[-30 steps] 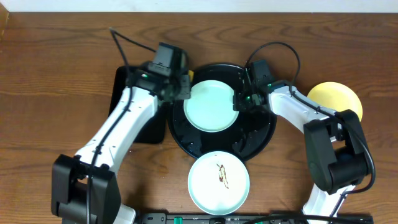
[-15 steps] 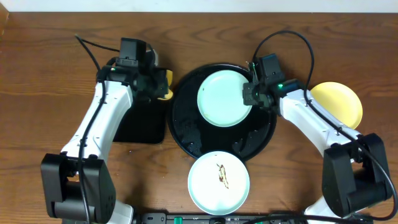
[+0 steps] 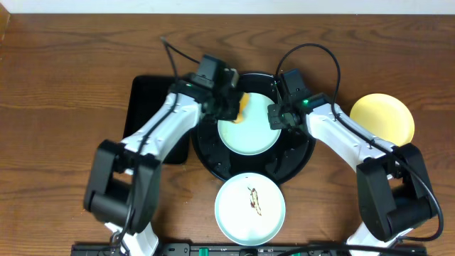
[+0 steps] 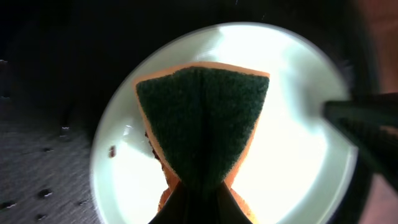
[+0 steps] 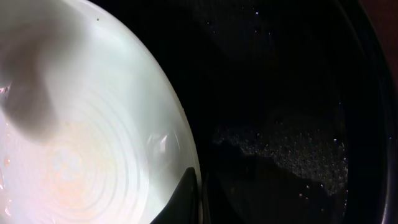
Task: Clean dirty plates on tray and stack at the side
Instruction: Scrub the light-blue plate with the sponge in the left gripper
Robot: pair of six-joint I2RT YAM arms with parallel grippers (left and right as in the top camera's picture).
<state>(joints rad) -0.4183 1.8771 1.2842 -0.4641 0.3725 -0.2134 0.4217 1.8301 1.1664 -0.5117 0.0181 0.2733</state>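
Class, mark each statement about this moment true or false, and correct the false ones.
1. The left gripper holds a sponge over the blue-green plate on the round tray. True.
2. The yellow plate lies on the round tray. False: the yellow plate lies on the table, right of the tray.
3. The plate in front of the tray bears a dark smear at its centre. True.
4. The right gripper hangs free of everything. False: the right gripper has its jaws clamped on the blue-green plate's rim.
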